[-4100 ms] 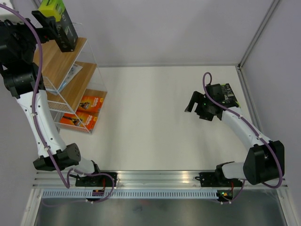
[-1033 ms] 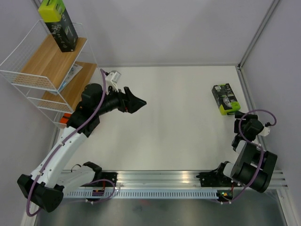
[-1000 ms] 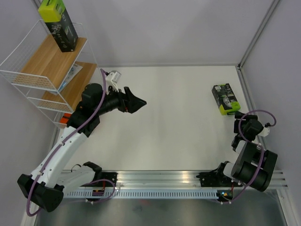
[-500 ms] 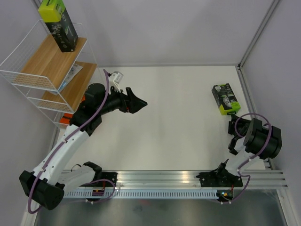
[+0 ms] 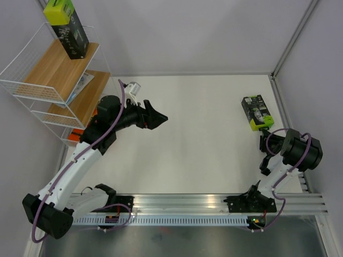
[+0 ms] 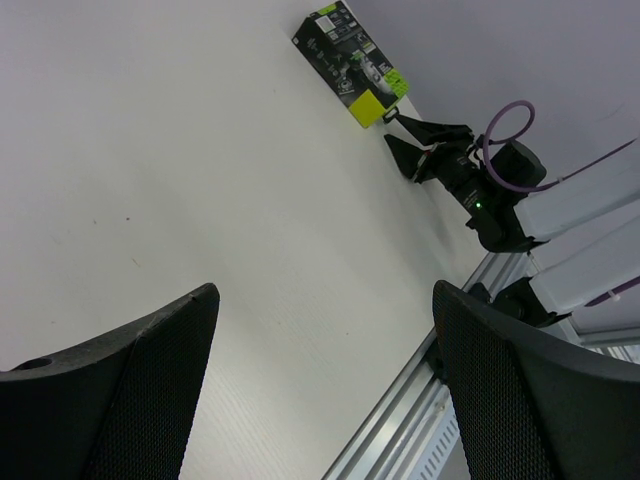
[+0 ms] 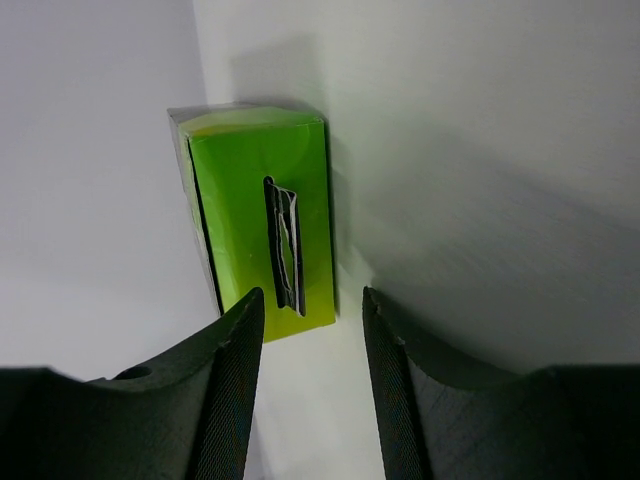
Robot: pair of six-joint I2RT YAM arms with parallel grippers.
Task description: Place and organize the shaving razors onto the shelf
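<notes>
Here, black-green box (image 5: 68, 32) atop shelf (image 5: 51, 72), white-blue pack (image 5: 83, 83) below

A robotics lab cell: white table (image 5: 203, 134), plain grey partition walls (image 5: 203, 32), aluminium mounting rail (image 5: 182, 201).

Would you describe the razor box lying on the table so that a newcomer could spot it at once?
Look to the right edge of the white table, just beyond the right gripper. There a black box with a lime-green end lies flat on the tabletop. Its only lookalike stands upright on the top board of the shelf.
</notes>
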